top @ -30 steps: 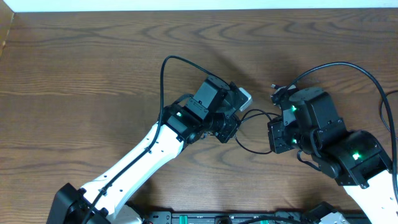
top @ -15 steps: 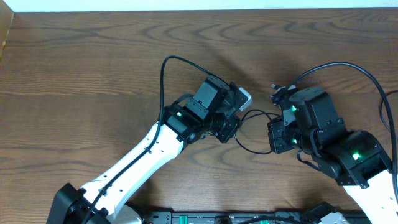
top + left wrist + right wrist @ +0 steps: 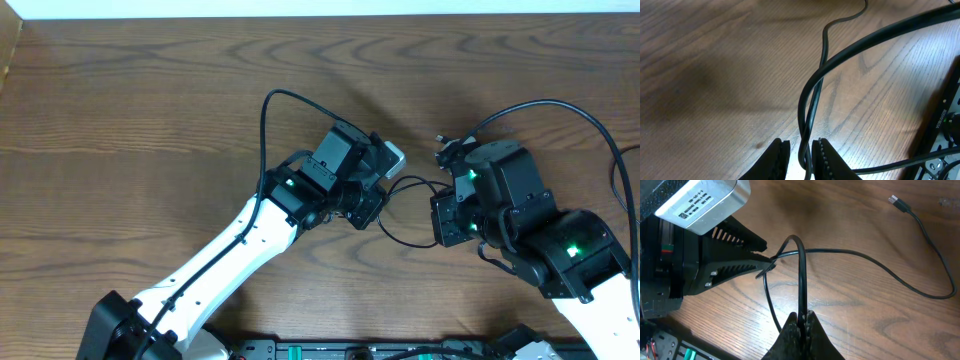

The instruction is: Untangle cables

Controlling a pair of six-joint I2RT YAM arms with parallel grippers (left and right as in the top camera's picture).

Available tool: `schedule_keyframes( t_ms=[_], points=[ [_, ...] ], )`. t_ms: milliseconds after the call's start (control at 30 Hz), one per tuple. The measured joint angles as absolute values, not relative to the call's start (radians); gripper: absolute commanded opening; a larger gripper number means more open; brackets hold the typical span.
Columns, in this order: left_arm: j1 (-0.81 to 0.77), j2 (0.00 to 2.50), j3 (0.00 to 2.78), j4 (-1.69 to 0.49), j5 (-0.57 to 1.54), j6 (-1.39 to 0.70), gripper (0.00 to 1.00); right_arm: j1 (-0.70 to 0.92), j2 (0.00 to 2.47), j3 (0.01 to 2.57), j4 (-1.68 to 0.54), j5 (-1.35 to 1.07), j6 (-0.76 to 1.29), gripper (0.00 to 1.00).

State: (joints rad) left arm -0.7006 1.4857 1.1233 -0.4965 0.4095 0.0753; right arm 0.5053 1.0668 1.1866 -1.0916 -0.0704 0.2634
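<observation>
Untangling looks barely begun: the black cable (image 3: 801,280) crosses itself in loose loops mid-table (image 3: 150,100), clamped in the closed right gripper (image 3: 801,322), with the left gripper (image 3: 801,150) slightly parted around it.

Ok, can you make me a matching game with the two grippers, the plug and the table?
Things:
1. left gripper
2. right gripper
3. plug
4. table

Descriptions:
A. brown wood
B. shut on the cable
C. lying free on the table
D. slightly open, cable between

Pairs: 1-D, 2-B, 3-C, 4-A
</observation>
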Motion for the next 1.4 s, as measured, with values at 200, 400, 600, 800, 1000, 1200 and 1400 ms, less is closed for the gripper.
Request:
schedule_keyframes(
  t_ms=[200,400,600,800,1000,1200,1400],
  points=[
    [-0.701,1.486,1.123,-0.496,0.41,0.075,0.19,0.505,1.067,1.187,-1.092,-0.071,0.263,0.01],
    [-0.701,1.486,1.123,-0.496,0.41,0.078,0.12,0.505,1.067,1.187,-1.092,-0.071,0.263,0.01],
    [-0.701,1.486,1.122,-0.496,0.41,0.078,0.13,0.505,1.067,1.187,-1.092,-0.07,0.263,0.01],
    [-0.701,1.486,1.122,-0.496,0.41,0.076,0.24,0.505,1.067,1.187,-1.092,-0.071,0.263,0.01],
    [-0.701,1.486,1.119,-0.494,0.41,0.078,0.27,0.505,1.067,1.187,-1.092,-0.07,0.263,0.01],
    [-0.702,1.498,1.119,-0.491,0.41,0.078,0.27,0.505,1.067,1.187,-1.092,-0.07,0.263,0.01],
    [-0.702,1.519,1.119,-0.491,0.41,0.079,0.19,0.505,1.067,1.187,-1.093,-0.07,0.263,0.01]
  ],
)
